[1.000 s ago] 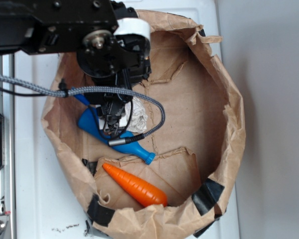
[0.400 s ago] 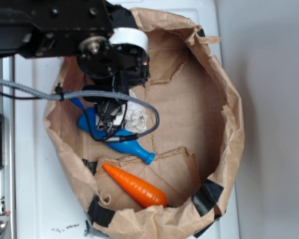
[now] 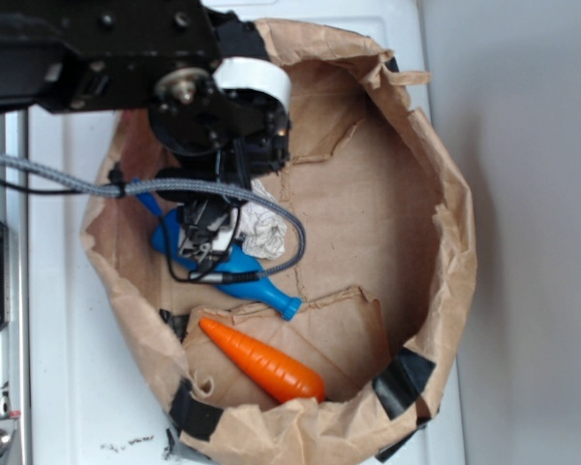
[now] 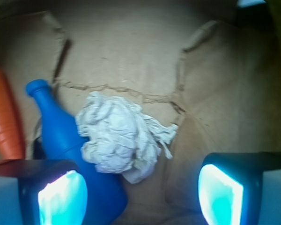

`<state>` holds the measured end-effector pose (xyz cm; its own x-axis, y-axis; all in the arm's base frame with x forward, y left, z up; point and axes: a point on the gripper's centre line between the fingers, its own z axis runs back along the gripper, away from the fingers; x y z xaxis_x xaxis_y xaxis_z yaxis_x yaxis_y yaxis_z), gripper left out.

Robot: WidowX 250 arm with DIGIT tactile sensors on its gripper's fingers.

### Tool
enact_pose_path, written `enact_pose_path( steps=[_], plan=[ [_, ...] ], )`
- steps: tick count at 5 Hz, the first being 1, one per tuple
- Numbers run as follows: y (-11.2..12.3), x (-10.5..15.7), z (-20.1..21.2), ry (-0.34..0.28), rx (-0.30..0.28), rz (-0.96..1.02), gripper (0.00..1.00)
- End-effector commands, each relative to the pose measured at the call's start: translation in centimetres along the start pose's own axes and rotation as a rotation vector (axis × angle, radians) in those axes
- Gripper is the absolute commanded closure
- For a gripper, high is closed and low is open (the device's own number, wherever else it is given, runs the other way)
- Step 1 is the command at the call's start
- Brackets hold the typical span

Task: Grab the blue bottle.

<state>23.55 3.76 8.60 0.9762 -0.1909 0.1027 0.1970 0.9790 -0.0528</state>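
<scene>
The blue bottle (image 3: 242, 276) (image 4: 65, 140) lies on its side on the floor of a brown paper bag, neck pointing toward the orange carrot. My gripper (image 3: 208, 237) (image 4: 140, 194) hangs open just above the bottle's wide body. In the wrist view the left pad (image 4: 61, 199) sits in front of the bottle's body and the right pad (image 4: 222, 194) stands over bare paper. Nothing is between the pads. A crumpled white paper ball (image 4: 119, 138) (image 3: 266, 228) rests against the bottle. The arm hides most of the bottle's body in the exterior view.
The orange carrot (image 3: 266, 363) (image 4: 4, 117) lies close to the bottle's neck. The paper bag's rolled rim (image 3: 455, 242) rings the whole work area, patched with black tape (image 3: 402, 378). A braided grey cable (image 3: 174, 184) loops across the arm.
The gripper has shifted slightly left and down over the bottle's body. The bottle, paper ball and carrot have not moved.
</scene>
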Motion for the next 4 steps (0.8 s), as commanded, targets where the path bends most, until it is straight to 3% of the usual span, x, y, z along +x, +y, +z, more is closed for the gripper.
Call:
enact_pose_path(
  steps=[1,2,4],
  plan=[
    [-1.8,0.4,0.1,-0.058,-0.003,-0.246,0.0],
    [-2.2,-1.0,-0.9,-0.042,-0.027,-0.248,0.0],
    [-2.2,-0.9,-3.9,-0.025,0.019,-0.245,0.0]
  ],
)
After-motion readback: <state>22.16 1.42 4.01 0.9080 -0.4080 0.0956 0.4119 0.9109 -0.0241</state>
